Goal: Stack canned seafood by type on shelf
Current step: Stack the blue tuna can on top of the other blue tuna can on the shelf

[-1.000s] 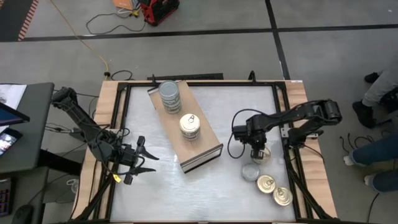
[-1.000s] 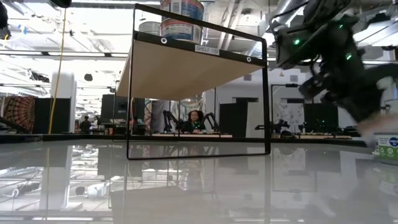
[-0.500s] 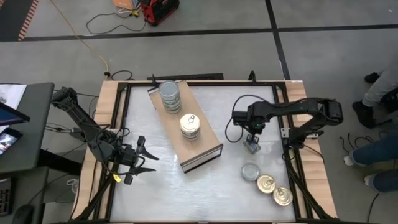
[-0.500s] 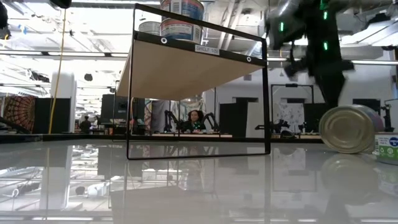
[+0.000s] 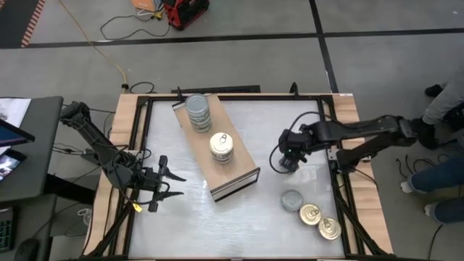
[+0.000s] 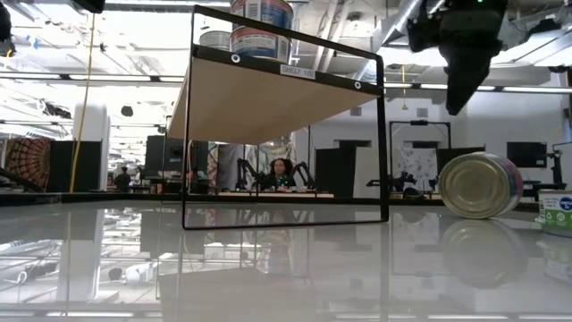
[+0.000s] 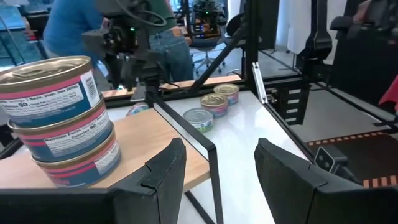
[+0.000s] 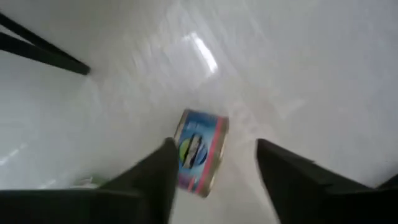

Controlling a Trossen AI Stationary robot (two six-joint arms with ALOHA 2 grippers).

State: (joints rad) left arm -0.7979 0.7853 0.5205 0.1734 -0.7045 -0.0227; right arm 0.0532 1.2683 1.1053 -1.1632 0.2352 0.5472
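The shelf (image 5: 217, 148) is a light-wood board lying slantwise on the table, and in the low view (image 6: 268, 98) it stands raised on a dark frame. It carries a silver-topped stack of tins (image 5: 198, 112) and a gold-topped stack (image 5: 221, 147) (image 7: 56, 118). One blue-and-pink tin (image 6: 480, 185) (image 8: 199, 152) lies on its side on the tabletop. My right gripper (image 5: 288, 158) (image 8: 214, 146) hangs open above this tin, clear of it. My left gripper (image 5: 168, 185) (image 7: 217, 149) waits open near the table's left edge, level with the shelf's near end.
Three upright tins stand in a row near the table's right near corner: one silver-topped (image 5: 292, 199) and two gold-topped (image 5: 311, 214) (image 5: 330, 229). A person's legs (image 5: 442, 109) show beyond the right edge. The table's wooden frame (image 5: 123, 138) borders the white top.
My right gripper has moved from beside the loose tins toward the far edge and the shelf, then risen. The tin beneath it has ended up on its side on the table and has rolled a little toward the shelf.
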